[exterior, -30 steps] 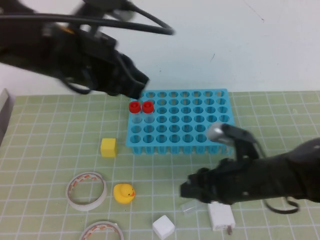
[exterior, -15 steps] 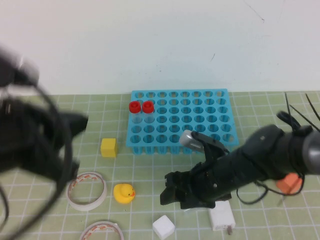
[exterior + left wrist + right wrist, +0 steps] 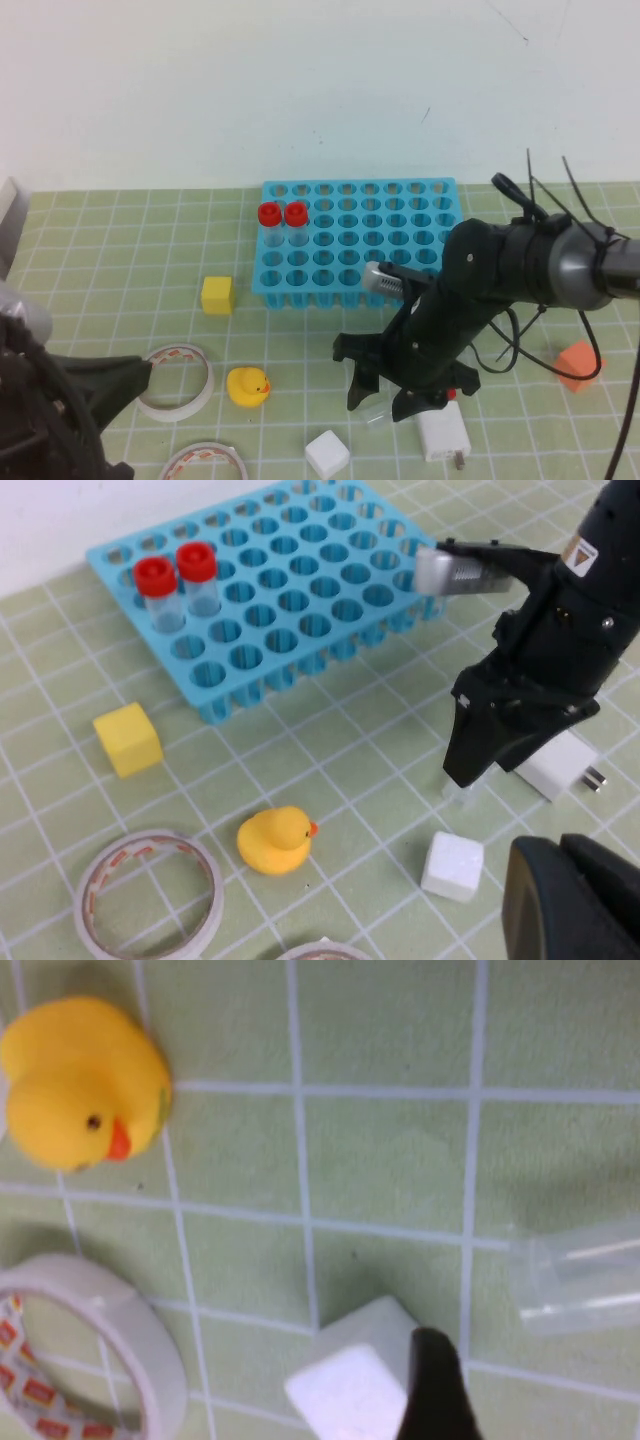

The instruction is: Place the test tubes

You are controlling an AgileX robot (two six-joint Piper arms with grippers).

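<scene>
A blue test tube rack [image 3: 380,240] stands mid-table with two red-capped tubes [image 3: 282,222] upright in its back left holes; they also show in the left wrist view [image 3: 175,575]. A clear red-capped tube [image 3: 376,414] lies flat on the mat in front of the rack. My right gripper [image 3: 385,395] points down just over it, open, one finger on each side. In the right wrist view the clear tube [image 3: 580,1275] lies beside one dark fingertip [image 3: 430,1385]. My left gripper [image 3: 556,842] is shut and empty, low at the table's near left.
A yellow cube [image 3: 217,295], a rubber duck [image 3: 247,385], two tape rolls [image 3: 173,380], a white cube [image 3: 327,455], a white charger [image 3: 442,435] and an orange block [image 3: 578,365] lie around the mat. The white cube and charger sit close to the lying tube.
The left arm has pulled back from the rack to the near left corner. The right gripper has opened wide and swung down over the clear tube.
</scene>
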